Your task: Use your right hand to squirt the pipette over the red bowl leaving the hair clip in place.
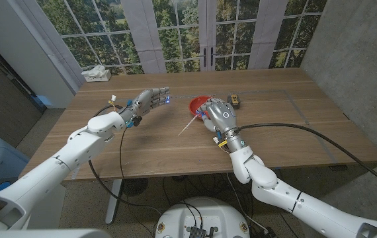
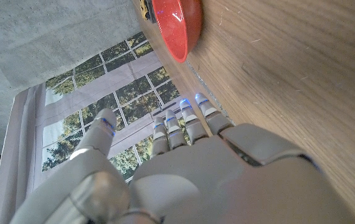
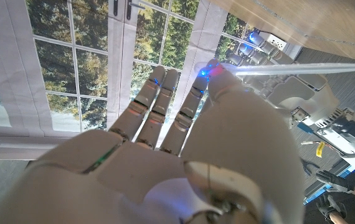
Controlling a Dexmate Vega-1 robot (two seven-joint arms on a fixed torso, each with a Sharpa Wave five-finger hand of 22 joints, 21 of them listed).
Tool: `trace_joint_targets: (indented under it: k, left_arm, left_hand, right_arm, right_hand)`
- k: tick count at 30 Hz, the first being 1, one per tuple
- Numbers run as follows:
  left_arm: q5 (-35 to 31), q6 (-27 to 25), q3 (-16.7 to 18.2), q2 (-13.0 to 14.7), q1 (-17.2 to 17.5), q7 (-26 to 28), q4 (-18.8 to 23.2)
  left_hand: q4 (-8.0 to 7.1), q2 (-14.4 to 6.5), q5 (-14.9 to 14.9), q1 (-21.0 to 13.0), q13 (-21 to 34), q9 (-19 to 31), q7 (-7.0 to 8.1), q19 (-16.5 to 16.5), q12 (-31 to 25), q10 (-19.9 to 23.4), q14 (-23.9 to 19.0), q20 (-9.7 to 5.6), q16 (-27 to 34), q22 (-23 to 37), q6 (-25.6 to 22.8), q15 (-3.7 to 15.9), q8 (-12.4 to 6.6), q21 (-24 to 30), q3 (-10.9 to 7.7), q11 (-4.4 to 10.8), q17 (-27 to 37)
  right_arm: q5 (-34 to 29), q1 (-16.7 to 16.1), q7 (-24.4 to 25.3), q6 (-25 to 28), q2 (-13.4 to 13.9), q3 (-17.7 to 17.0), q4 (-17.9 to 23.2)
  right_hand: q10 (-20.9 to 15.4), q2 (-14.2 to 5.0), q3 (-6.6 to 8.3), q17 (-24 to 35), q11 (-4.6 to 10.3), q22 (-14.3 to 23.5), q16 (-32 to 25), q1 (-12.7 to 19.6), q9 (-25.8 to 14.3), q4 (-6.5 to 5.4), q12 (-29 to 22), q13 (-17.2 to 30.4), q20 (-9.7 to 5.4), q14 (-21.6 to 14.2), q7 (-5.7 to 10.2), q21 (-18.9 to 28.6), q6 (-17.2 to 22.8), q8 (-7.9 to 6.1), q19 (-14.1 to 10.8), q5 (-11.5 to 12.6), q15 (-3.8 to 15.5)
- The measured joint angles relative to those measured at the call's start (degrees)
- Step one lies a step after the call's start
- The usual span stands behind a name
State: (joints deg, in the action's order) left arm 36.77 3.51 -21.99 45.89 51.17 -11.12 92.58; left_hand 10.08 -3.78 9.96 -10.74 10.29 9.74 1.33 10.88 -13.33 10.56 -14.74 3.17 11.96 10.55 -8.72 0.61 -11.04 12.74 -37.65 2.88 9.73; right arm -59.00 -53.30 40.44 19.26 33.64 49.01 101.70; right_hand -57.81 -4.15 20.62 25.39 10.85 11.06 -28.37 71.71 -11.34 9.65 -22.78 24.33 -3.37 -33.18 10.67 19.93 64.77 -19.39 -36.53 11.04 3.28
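Note:
My right hand [image 1: 219, 115] holds a thin clear pipette [image 1: 190, 125] just in front of the red bowl [image 1: 197, 103], hiding part of the bowl. The pipette's free end slants toward the table's middle, away from the bowl. In the right wrist view the pipette [image 3: 302, 70] runs out from under a fingertip [image 3: 213, 73]. A small dark and yellow hair clip [image 1: 236, 101] lies on the table right of the bowl. My left hand [image 1: 150, 100] hovers to the left of the bowl, fingers apart and holding nothing. From the left wrist camera, the bowl [image 2: 179, 25] and the clip [image 2: 144, 7] lie beyond the left hand [image 2: 196, 168].
A white tissue box [image 1: 96, 73] sits at the table's far left corner. Windows and a door stand behind the table [image 1: 288, 132]. A black cable trails from my right arm over the table's front right.

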Motion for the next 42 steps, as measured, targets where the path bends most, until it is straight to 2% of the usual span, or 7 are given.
trace_joint_targets:
  k: [10, 14, 18, 22, 29, 32, 42]
  left_arm:
    - [0.09, 0.08, 0.4, 1.17, 0.75, -0.94, 1.43]
    - [0.24, 0.58, 0.53, 1.62, 0.82, -1.85, 1.86]
    - [0.25, 0.76, 0.55, 2.1, 0.81, -2.84, 2.16]
    - [0.24, 0.84, 0.55, 2.61, 0.57, -3.61, 2.35]
    - [-0.37, 0.88, 0.36, 3.65, 0.02, -5.14, 2.85]
    - [-0.75, 1.0, 0.18, 4.03, -0.22, -5.59, 3.08]
    - [-2.28, 0.95, -0.93, 5.0, -1.63, -7.22, 3.67]
  left_hand:
    - [0.15, -0.32, 0.0, -0.79, 0.0, 0.0, -0.22, 0.21, 0.0, 1.92, -1.03, 0.21, -0.1, 0.0, 0.22, 0.41, 0.24, 0.0, -0.15, -0.12, 0.0]
    - [0.38, -0.21, 0.0, -2.05, -0.01, 0.0, -0.29, 0.56, 0.01, 2.99, -1.99, 0.1, -0.1, -0.01, 0.15, 1.02, 0.24, 0.0, -0.38, 0.5, 0.0]
    - [0.61, 0.07, 0.0, -3.51, -0.01, 0.0, -1.47, 1.46, -0.46, 5.24, -4.27, 0.19, 0.1, -0.01, -1.06, 1.46, 0.0, 0.0, -0.62, 0.72, 0.28]
    - [0.61, 0.18, 0.0, -4.43, -0.01, 0.0, -1.97, 2.1, -0.47, 6.94, -5.97, 0.36, 0.23, -0.01, -2.79, 1.82, -0.44, 0.22, -0.62, 0.81, 0.29]
    - [0.64, 1.82, -0.07, -6.65, 0.27, 0.29, -1.92, 2.97, -0.87, 10.04, -7.62, 0.1, 0.23, -0.01, -7.12, 2.01, -1.33, 0.22, -0.46, 1.67, 0.28]
    - [1.02, 2.63, -0.22, -7.4, 0.27, 0.29, -1.65, 2.97, -0.87, 10.62, -7.89, 0.1, 0.23, -0.01, -7.77, 1.75, -1.33, 0.22, 0.1, 1.83, 0.28]
    - [0.79, 4.22, -0.22, -8.41, 0.27, 0.29, -2.05, 2.97, -0.87, 11.44, -7.89, 0.1, 0.23, -0.02, -10.23, 1.75, -1.77, 0.22, 0.34, 2.45, 0.28]
  right_arm:
    - [-0.71, 0.97, 0.66, 0.15, -0.42, 0.32, -0.64]
    - [-1.1, 1.41, 0.92, 0.37, -0.65, 0.52, -0.94]
    - [-1.54, 1.81, 1.22, 0.59, -0.89, 0.73, -1.2]
    - [-1.98, 2.16, 1.67, 0.8, -1.1, 0.9, -1.44]
    - [-2.67, 2.96, 2.71, 1.0, -1.53, 1.27, -1.88]
    - [-2.87, 3.25, 3.32, 0.97, -1.67, 1.39, -2.07]
    - [-3.59, 4.4, 5.09, 0.1, -2.15, 1.96, -2.73]
  right_hand:
    - [0.0, 0.0, -0.07, -0.01, 0.0, 0.0, 0.27, 0.0, 0.01, 0.08, 0.01, 0.35, 0.0, -0.14, 0.0, 0.22, 0.0, 0.01, 0.0, 0.0, -0.14]
    - [0.0, 0.0, -0.07, -0.01, 0.0, 0.0, 0.27, 0.0, 0.02, 0.08, 0.02, 0.36, 0.0, -0.21, -0.01, 0.22, -0.01, -0.09, 0.0, 0.0, -0.22]
    - [0.0, 0.0, -0.07, -0.01, 0.0, 0.0, 0.26, 0.0, 0.03, 0.08, 0.06, 0.36, 0.0, -0.21, -0.01, 0.22, -0.01, -0.12, 0.0, 0.0, -0.22]
    - [0.0, 0.0, -0.07, -0.01, 0.0, 0.0, 0.26, 0.0, 0.04, 0.08, 0.17, 0.36, 0.0, -0.21, -0.01, 0.22, -0.01, -0.12, 0.0, 0.0, -0.22]
    - [0.0, 0.0, -0.32, -0.01, 0.0, 0.0, 0.66, 0.0, 0.01, -0.16, 0.23, 0.35, 0.0, -0.21, -0.01, 0.44, -0.01, -0.12, 0.0, -0.01, -0.22]
    - [0.0, 0.0, -0.31, -0.01, 0.0, 0.0, 0.66, 0.0, 0.0, -0.16, 0.24, 0.34, 0.0, -0.22, -0.01, 0.44, -0.01, -0.12, 0.0, 0.0, -0.21]
    - [0.0, 0.0, -0.31, -0.02, 0.0, -0.01, 0.66, 0.0, 0.0, -0.16, 0.27, 0.53, 0.0, -0.62, 0.19, 0.44, -0.22, -0.1, 0.0, -0.01, 0.2]
